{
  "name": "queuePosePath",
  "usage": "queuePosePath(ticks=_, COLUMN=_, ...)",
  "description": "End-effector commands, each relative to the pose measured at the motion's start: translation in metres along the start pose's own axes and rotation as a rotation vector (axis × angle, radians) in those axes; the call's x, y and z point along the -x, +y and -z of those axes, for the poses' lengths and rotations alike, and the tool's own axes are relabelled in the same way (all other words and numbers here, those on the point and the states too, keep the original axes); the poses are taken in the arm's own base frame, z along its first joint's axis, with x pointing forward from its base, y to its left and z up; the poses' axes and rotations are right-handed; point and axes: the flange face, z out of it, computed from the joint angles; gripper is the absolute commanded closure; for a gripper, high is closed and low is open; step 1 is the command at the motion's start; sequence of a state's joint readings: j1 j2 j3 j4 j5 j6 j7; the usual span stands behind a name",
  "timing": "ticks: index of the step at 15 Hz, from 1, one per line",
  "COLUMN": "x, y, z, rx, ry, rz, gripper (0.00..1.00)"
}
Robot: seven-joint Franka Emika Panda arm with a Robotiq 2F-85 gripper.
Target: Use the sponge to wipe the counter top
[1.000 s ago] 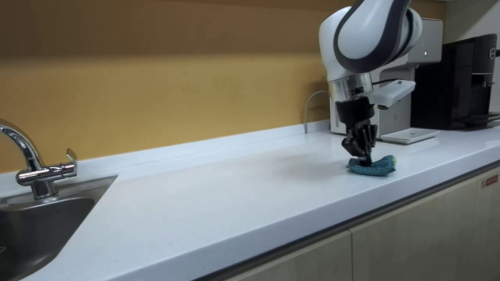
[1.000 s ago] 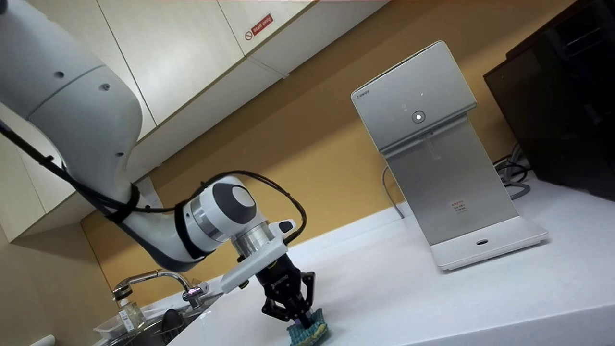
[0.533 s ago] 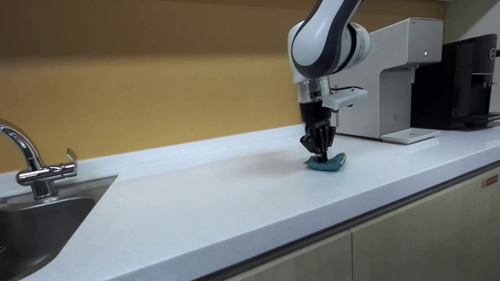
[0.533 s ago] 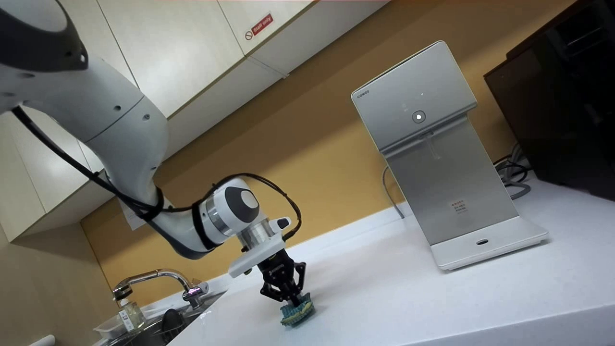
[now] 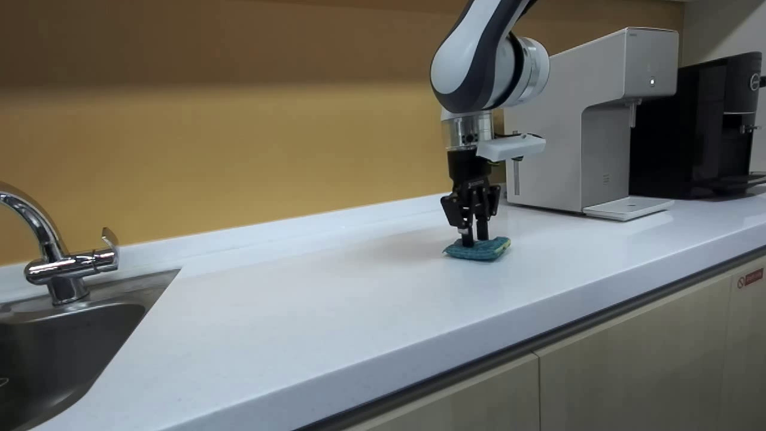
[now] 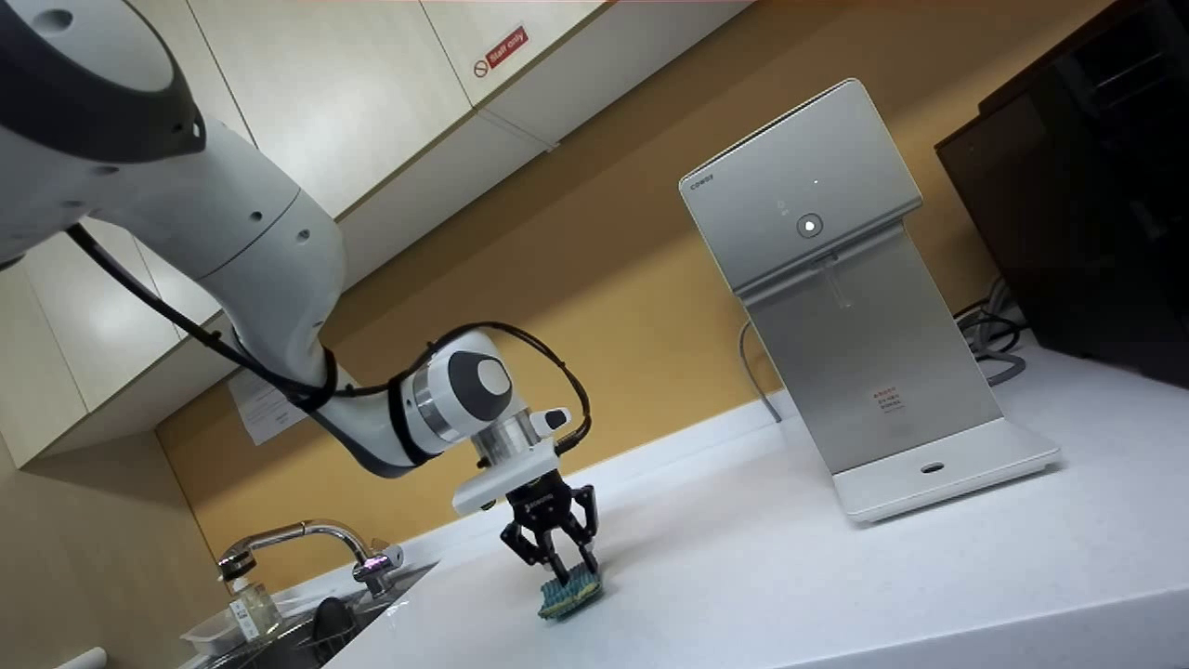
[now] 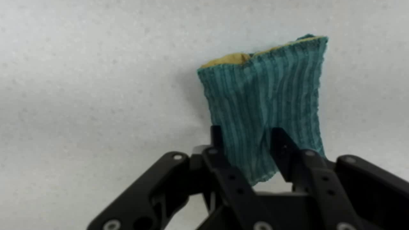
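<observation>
Long, glossy white surface (image 5: 269, 317): rectangular teal ribbed-cloth sponge (image 5: 483, 251) was placed; black two-fingered gripper (image 7: 247, 132) was spread over it, presumably for release.

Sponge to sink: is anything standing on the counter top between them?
Nothing I can see: both exterior views show only bare counter top between the sponge and the sink.

White rounded robot arm (image 6: 279, 260), black jointed fingers (image 7: 284, 159)

It wears smooth dark grey caps (image 6: 467, 395), small round recesses (image 6: 303, 236) and a thick black cable (image 6: 174, 316) bound with black straps (image 6: 399, 420). Nearer the fingers come a shiny silver metal collar (image 5: 470, 131) and a white oblong housing (image 5: 511, 147). Silvery round screw heads (image 7: 111, 225) dot the fingers.
</observation>
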State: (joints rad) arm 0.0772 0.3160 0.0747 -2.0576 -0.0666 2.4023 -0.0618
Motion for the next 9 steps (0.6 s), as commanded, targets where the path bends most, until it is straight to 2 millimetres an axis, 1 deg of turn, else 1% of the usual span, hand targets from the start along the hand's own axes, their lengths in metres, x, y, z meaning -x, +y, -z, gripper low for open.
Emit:
queuePosePath(ticks=1, x=0.006, y=-0.004, z=0.028, rx=-0.034, ry=0.015, rz=-0.011, gripper=0.24)
queuePosePath(ticks=3, x=0.01, y=-0.008, z=0.041, rx=-0.039, ry=0.034, rz=-0.009, gripper=0.11)
queuePosePath(ticks=4, x=0.012, y=-0.011, z=0.048, rx=-0.04, ry=0.036, rz=-0.007, gripper=0.03)
queuePosePath(ticks=5, x=0.014, y=-0.012, z=0.053, rx=-0.035, ry=0.039, rz=-0.002, gripper=0.01)
queuePosePath(ticks=7, x=0.018, y=-0.017, z=0.06, rx=-0.046, ry=0.042, rz=0.014, gripper=0.0)
queuePosePath(ticks=9, x=0.024, y=-0.022, z=0.06, rx=-0.082, ry=0.031, rz=0.042, gripper=0.0)
